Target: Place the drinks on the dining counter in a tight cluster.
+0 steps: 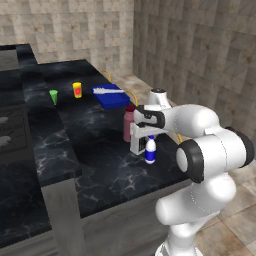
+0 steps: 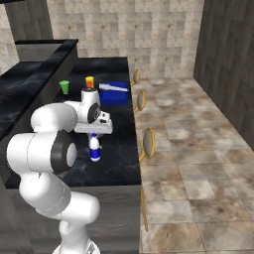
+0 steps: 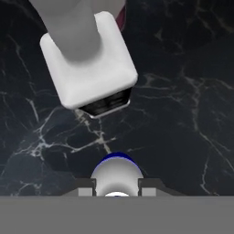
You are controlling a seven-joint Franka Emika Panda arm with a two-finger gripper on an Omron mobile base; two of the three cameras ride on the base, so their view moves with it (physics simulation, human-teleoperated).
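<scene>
No lettering, number or brand mark can be read anywhere. The small white bottle (image 1: 150, 150) on the dining counter (image 1: 100, 165) wears a blue label, but that band shows as plain colour with no legible print. Just beside that bottle, the square white bottle (image 3: 89, 64) carries a dark label along its lower edge in the hand view, too blurred to make out any characters.
</scene>
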